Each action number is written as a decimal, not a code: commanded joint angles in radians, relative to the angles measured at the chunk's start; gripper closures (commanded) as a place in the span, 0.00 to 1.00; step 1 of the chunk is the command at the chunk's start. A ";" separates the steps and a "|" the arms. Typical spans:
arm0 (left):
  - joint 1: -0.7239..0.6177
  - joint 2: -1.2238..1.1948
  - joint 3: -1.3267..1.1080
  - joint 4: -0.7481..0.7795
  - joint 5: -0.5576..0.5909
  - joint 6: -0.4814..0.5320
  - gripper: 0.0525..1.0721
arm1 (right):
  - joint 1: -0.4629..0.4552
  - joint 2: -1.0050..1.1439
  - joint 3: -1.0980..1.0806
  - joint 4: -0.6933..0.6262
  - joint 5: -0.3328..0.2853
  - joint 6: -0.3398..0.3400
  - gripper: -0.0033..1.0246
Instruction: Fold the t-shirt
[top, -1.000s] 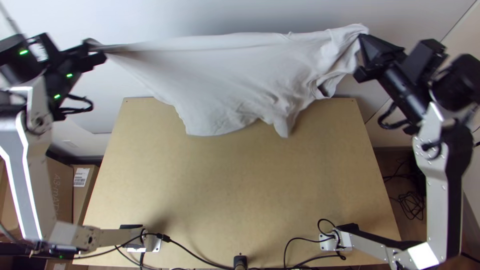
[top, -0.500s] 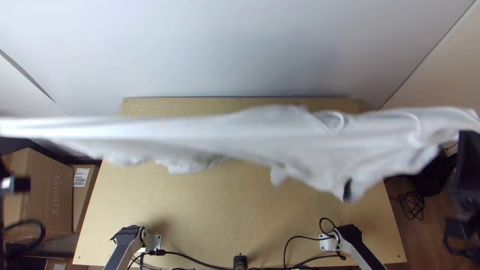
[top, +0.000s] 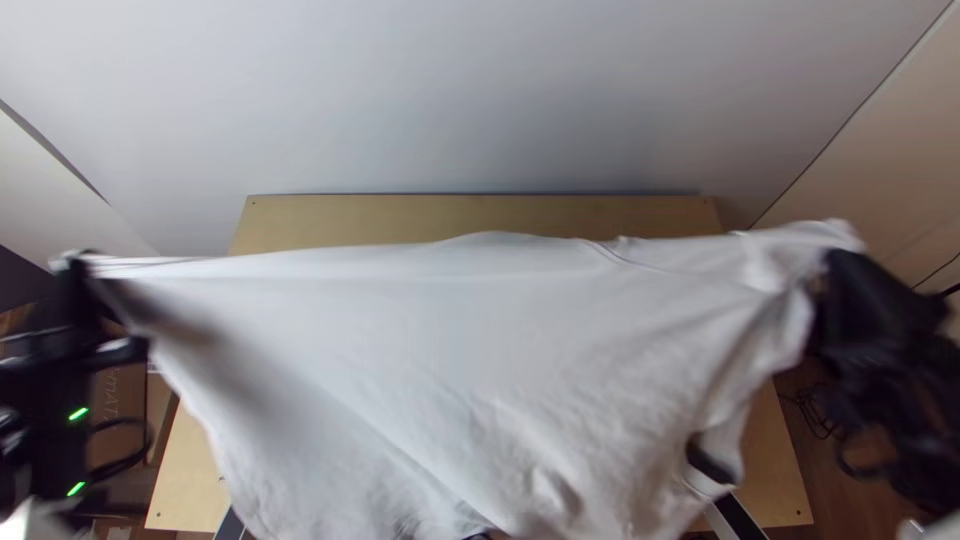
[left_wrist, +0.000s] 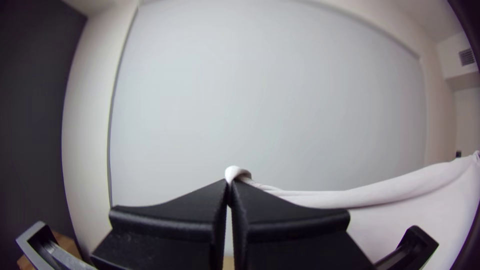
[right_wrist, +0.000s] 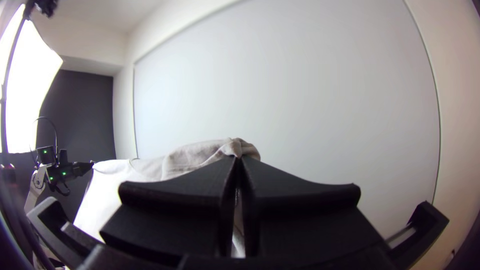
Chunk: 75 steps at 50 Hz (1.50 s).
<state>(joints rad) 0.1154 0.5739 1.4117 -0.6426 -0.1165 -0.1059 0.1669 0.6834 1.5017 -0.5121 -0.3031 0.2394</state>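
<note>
Left end effector (top: 76, 266): out past the desk's (top: 480, 213) left side, raised, tips aimed toward the far side; fingers (left_wrist: 175, 215) closed together on a gathered edge of cloth. Right end effector (top: 836, 266): past the desk's right side, raised too, pointing far-side and a little inward; fingers (right_wrist: 295, 192) closed on a bunched corner. T-shirt (top: 450, 370): strung between the two above the desk, top edge pulled nearly straight, body hanging loose and rumpled toward the desk's near side.
</note>
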 joint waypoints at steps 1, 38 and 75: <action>-0.005 -0.069 -0.315 0.073 -0.037 -0.023 0.98 | -0.013 -0.025 -0.307 0.078 0.048 0.034 0.97; -0.060 0.807 -0.655 0.732 0.069 -0.101 0.98 | 0.016 0.740 -0.772 0.810 0.131 0.127 0.97; -0.065 1.475 -0.008 0.741 0.087 -0.081 0.97 | 0.029 1.458 -0.072 0.794 0.171 0.138 0.97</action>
<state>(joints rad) 0.0513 1.9961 1.3144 0.0940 -0.0330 -0.1898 0.1993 2.0865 1.3460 0.2752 -0.1528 0.3603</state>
